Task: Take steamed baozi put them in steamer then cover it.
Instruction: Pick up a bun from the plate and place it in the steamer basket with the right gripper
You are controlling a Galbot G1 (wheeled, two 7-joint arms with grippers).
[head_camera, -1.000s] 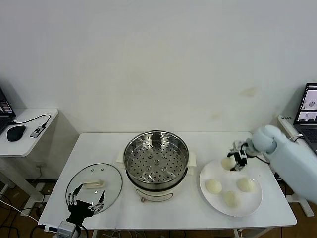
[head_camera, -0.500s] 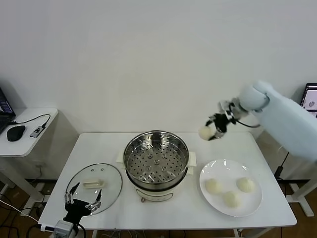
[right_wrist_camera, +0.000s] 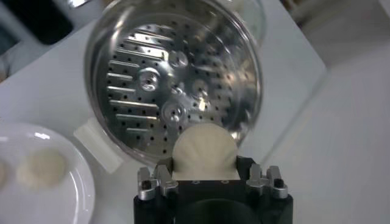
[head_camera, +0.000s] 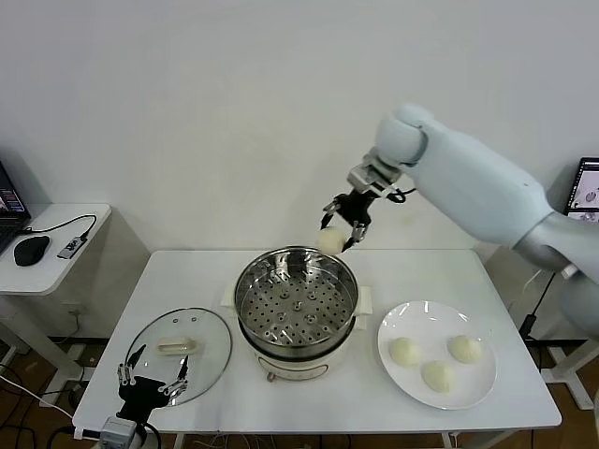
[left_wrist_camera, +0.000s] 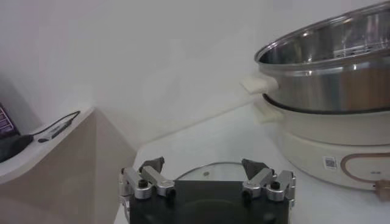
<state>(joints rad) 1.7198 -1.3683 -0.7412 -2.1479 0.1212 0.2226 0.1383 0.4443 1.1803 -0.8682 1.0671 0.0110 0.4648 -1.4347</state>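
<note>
My right gripper is shut on one cream-white baozi and holds it in the air above the far right rim of the steamer. In the right wrist view the baozi sits between the fingers over the steamer's perforated tray, which holds no buns. Three more baozi lie on the white plate at the right. My left gripper is open and empty, low at the table's front left edge.
A glass lid with a cream handle lies flat on the table left of the steamer; it also shows in the left wrist view. A side table with a mouse stands at far left. A laptop is at the far right.
My right gripper lifted one baozi off the plate and carried it left, to above the steamer's far rim. The plate went from four buns to three. The left arm barely moved.
</note>
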